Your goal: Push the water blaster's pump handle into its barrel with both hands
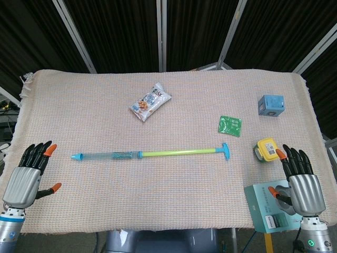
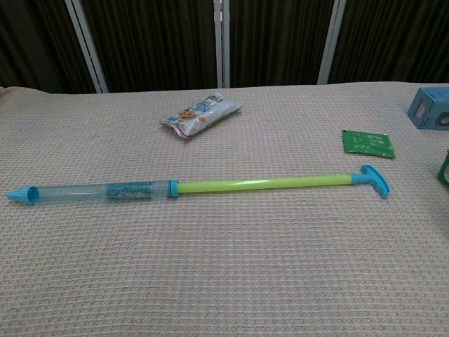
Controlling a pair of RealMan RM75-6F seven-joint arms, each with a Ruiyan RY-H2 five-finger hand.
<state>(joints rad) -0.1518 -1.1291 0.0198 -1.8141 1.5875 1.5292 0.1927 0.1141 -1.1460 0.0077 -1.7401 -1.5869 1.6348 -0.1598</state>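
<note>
At the far left of the head view we see the left hand point(image 1: 25, 176) raised near the front corner of the tabletop point(image 1: 105, 205), fingers stretched forward and apart, thumb out to the side, holding nothing and well apart from everything else. Next comes the water blaster point(image 1: 152, 154), lying flat along the middle of the woven cloth: its blue nozzle tip point(image 2: 17, 195) points left, the clear barrel point(image 2: 98, 191) follows, and the yellow-green pump rod point(image 2: 259, 185) stands fully drawn out of the barrel toward the right. Behind the barrel's right end, well apart from it, we find a snack packet point(image 1: 150, 101) lying at a slant. The rod ends in the blue pump handle point(image 2: 374, 181), a short crossbar set slightly askew. Behind the handle sits a flat green sachet point(image 1: 230, 125), near but not touching. Further right, close to the tabletop's edge, we see a small yellow and green container point(image 1: 266, 149), and behind it a light blue box point(image 1: 271, 106); what the container holds is too small for us to tell. At the far right the right hand point(image 1: 300, 179) is raised with fingers straight and spread, empty, just beside the yellow container and over a teal carton point(image 1: 263, 203) at the front corner; whether it touches the carton we cannot say.
</note>
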